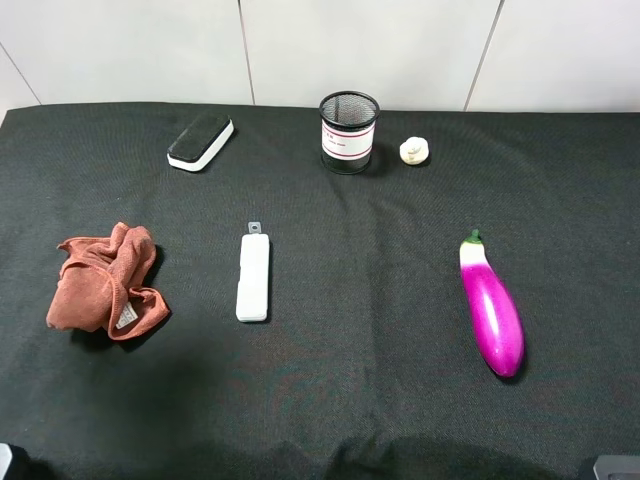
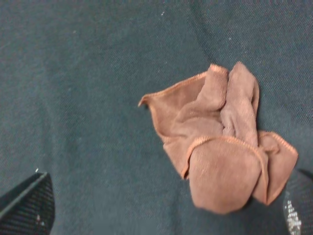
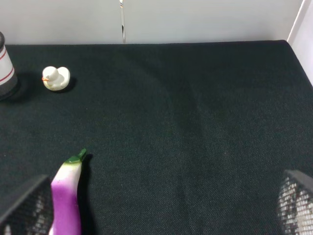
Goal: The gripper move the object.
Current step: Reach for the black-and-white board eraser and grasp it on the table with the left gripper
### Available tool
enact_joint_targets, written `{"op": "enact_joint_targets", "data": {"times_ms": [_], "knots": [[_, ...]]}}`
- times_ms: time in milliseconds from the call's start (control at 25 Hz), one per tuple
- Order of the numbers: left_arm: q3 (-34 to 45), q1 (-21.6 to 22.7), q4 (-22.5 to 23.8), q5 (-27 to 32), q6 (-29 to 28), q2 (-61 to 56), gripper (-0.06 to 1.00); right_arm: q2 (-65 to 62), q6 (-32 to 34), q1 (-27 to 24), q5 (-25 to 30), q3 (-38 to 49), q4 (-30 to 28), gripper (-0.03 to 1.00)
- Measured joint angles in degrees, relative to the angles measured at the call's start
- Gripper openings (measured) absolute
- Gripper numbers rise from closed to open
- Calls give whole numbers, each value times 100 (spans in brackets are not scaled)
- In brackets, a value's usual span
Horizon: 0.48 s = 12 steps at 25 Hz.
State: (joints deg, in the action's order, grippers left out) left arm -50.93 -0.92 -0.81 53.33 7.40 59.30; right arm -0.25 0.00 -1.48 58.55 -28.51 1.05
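Note:
The object, a block with a black top and white base [image 1: 200, 140], lies at the back left of the black table and shows in neither wrist view. My left gripper [image 2: 164, 213] is open, with its fingertips [image 2: 27, 205] wide apart above the table, with the rust-brown cloth [image 2: 220, 147] in its wrist camera's sight. My right gripper [image 3: 159, 210] is open, its fingertips [image 3: 293, 200] wide apart, hovering well away from the purple eggplant [image 3: 66, 196]. Both grippers are empty and far from the object. Only slivers of the arms show at the bottom corners of the exterior view.
The crumpled cloth [image 1: 105, 280] lies at the left. A slim white bar [image 1: 253, 277] lies in the middle. A black mesh pen cup [image 1: 348, 132] and a small white duck [image 1: 414, 151] stand at the back. The eggplant [image 1: 492, 310] lies at the right.

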Motion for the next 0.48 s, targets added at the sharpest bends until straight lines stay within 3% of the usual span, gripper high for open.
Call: {"op": "enact_joint_targets", "data": {"times_ms": [480], "knots": [[-1005,-210,-45,-580,229,1965,99,0,0,0,0,0,0,69]]}}
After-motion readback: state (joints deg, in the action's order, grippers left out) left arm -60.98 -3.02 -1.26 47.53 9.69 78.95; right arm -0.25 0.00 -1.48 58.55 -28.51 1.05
